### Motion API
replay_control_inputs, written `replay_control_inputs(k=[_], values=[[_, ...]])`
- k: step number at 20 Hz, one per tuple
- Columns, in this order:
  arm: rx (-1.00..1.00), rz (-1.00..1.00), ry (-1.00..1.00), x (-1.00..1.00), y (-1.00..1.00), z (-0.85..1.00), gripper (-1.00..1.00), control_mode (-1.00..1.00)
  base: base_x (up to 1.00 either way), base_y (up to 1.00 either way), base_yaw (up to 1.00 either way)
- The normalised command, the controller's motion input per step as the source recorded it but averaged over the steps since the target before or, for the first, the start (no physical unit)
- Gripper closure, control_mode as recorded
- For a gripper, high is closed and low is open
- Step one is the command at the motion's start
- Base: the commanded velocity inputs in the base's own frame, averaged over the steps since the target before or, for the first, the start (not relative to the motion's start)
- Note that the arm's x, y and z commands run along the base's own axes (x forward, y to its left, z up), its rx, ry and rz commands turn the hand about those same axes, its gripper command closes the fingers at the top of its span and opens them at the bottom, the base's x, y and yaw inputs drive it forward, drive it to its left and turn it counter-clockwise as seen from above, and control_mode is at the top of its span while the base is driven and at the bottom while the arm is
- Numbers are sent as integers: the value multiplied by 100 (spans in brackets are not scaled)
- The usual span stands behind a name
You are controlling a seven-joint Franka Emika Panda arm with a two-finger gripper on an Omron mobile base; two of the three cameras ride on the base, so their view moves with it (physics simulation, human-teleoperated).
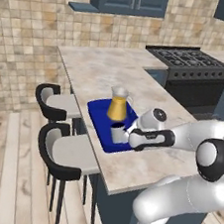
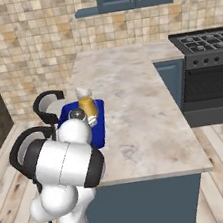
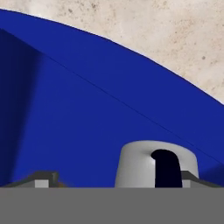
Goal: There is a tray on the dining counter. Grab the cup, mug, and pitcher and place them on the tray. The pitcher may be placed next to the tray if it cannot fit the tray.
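Note:
The deep-blue tray (image 1: 100, 113) (image 2: 99, 120) (image 3: 87, 113) lies on the beige dining counter (image 1: 105, 68) (image 2: 130, 90) near its stool-side edge. The glass pitcher (image 1: 118, 105) (image 2: 87, 106), orange-yellow below, stands upright on the tray's far part. The white mug (image 1: 116, 132) with a dark inside stands on the tray's near part. My gripper (image 1: 124, 134) (image 3: 114, 180) is open around the mug (image 3: 135, 166), whose handle side faces the hand camera. It sits closer to one fingertip (image 3: 188, 177) than the other, with a wide gap on the other side. The cup is this mug.
Two black-and-grey bar stools (image 1: 60, 104) (image 1: 71, 153) stand along the counter's left edge. A black stove (image 1: 191, 59) (image 2: 204, 44) sits at the far right. My own arm covers the tray's near end in the right base view.

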Motion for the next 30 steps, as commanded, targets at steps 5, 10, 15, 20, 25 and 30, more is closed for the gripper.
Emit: replay_control_inputs(k=[5,10,15,20,25,30], values=[[0,0,0,0,-30,24,-100,-100,0,0,0],[0,0,0,0,-15,3,-100,-100,0,0,0],[0,4,-1,11,2,-4,-100,-100,0,0,0],[0,10,-4,15,15,-17,-100,-100,0,0,0],[0,9,-10,3,5,-23,-100,-100,0,0,0],[-4,2,-11,-5,-13,5,-100,-100,0,0,0]])
